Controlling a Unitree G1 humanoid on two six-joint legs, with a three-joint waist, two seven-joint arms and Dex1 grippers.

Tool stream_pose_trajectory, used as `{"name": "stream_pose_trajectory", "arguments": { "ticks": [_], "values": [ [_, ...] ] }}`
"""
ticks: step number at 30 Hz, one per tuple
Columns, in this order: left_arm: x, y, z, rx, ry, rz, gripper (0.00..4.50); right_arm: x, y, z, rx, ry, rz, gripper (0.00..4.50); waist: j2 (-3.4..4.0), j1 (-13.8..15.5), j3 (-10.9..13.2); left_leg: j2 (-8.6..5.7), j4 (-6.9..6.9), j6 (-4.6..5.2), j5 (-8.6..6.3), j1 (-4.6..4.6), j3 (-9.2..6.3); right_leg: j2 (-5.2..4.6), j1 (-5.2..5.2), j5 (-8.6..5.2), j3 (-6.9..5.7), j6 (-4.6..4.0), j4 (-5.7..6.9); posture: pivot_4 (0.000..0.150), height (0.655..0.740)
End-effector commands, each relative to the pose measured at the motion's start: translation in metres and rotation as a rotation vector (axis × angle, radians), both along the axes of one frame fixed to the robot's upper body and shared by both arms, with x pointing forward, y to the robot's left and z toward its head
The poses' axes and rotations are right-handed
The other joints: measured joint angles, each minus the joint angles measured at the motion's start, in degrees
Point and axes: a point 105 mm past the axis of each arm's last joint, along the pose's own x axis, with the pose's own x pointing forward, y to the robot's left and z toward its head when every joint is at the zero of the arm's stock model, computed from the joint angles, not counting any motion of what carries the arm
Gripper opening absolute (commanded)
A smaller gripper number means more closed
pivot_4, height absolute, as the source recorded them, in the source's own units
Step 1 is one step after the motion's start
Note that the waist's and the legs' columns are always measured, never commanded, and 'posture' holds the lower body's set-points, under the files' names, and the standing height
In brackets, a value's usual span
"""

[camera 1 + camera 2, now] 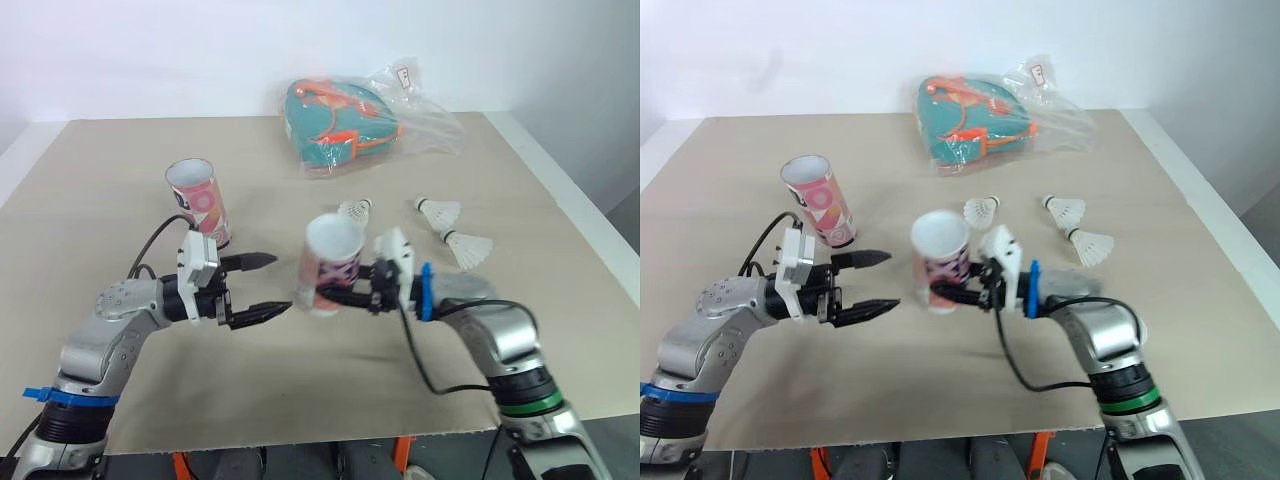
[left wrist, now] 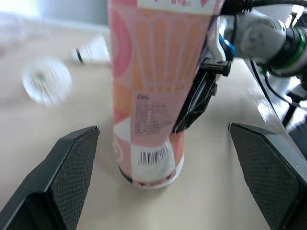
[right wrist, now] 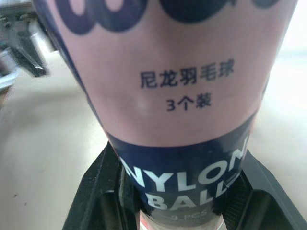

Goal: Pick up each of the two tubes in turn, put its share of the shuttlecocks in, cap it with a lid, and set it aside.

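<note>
At table (image 1: 100, 170) centre: one upright, capped tube (image 1: 332, 250), clamped near its base by right gripper (image 1: 345, 295); left gripper (image 1: 276, 285), fingers apart, just left of it; second tube (image 1: 200, 203) far-left; three shuttlecocks (image 1: 468, 248) far-right.

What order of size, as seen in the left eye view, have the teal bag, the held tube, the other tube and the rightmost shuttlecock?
1. teal bag
2. held tube and other tube: alike; the held one is nearer the camera, so unranked
3. rightmost shuttlecock
</note>
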Motion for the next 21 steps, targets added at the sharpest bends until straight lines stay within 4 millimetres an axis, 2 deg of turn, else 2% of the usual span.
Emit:
{"name": "stream_pose_trajectory", "arguments": {
  "ticks": [1,3,5,6,7,11,12,15,17,21],
  "values": [
    [-0.005,-0.008,0.022,-0.069,-0.019,-0.032,4.50,-0.003,-0.033,0.047,0.093,-0.123,-0.106,1.80,0.00,-0.01,0.00,0.00,-0.01,0.00,0.00,0.00,0.00,0.00,0.00,0.00,0.00,0.00,0.00,0.150,0.7387],
    [-0.004,-0.014,0.027,-0.088,-0.009,-0.051,4.50,0.000,-0.062,0.062,0.112,-0.163,-0.228,1.80,0.00,0.10,0.00,0.00,-0.01,0.00,0.00,-0.01,-0.02,0.01,0.00,-0.01,-0.01,0.01,0.00,0.150,0.7387],
    [-0.001,-0.022,0.032,-0.094,-0.008,-0.070,4.50,0.005,-0.107,0.075,0.124,-0.208,-0.412,1.80,0.00,0.36,0.00,-0.04,0.01,0.00,0.00,-0.01,-0.03,-0.01,0.04,-0.01,-0.01,0.03,0.00,0.150,0.7387],
    [-0.001,-0.024,0.033,-0.095,-0.008,-0.076,4.50,0.006,-0.120,0.079,0.129,-0.220,-0.468,1.80,0.00,0.35,0.00,-0.06,0.07,0.00,0.00,-0.03,-0.03,-0.01,0.05,0.01,0.00,0.06,-0.01,0.150,0.7387],
    [0.002,-0.028,0.036,-0.102,-0.009,-0.082,4.50,0.008,-0.148,0.089,0.155,-0.245,-0.584,1.80,0.00,0.34,0.00,-0.08,0.09,0.00,0.00,-0.02,0.00,-0.03,0.06,0.02,0.04,0.08,-0.01,0.150,0.7387],
    [0.009,-0.038,0.052,-0.163,-0.007,-0.096,4.50,0.001,-0.232,0.115,0.219,-0.324,-0.942,1.80,0.01,0.40,0.00,-0.10,0.21,0.01,0.01,-0.02,0.05,-0.02,0.08,0.08,0.10,0.15,0.00,0.150,0.7387],
    [0.012,-0.041,0.057,-0.187,0.000,-0.099,4.50,-0.003,-0.253,0.115,0.233,-0.326,-1.031,1.80,0.03,0.40,-0.01,-0.10,0.22,0.02,0.01,-0.02,0.06,-0.02,0.08,0.08,0.11,0.16,-0.01,0.150,0.7387],
    [0.016,-0.046,0.062,-0.213,0.018,-0.101,4.50,-0.013,-0.295,0.108,0.251,-0.310,-1.214,1.80,0.05,0.32,-0.02,-0.10,0.23,0.03,0.01,0.00,0.07,0.00,0.10,0.08,0.13,0.16,0.00,0.150,0.7387],
    [0.019,-0.048,0.057,-0.188,0.017,-0.082,4.50,-0.017,-0.310,0.099,0.267,-0.286,-1.287,1.80,0.08,-0.19,-0.04,-0.10,0.21,0.04,0.00,0.03,0.11,0.01,0.11,0.09,0.20,0.15,0.00,0.150,0.7387],
    [0.029,-0.053,0.045,-0.132,0.002,-0.020,4.50,-0.024,-0.335,0.064,0.322,-0.194,-1.435,1.80,0.22,-0.39,-0.11,-0.09,0.15,0.07,0.01,0.20,0.38,0.02,0.11,0.12,0.48,0.21,0.02,0.150,0.7387]
  ]
}}
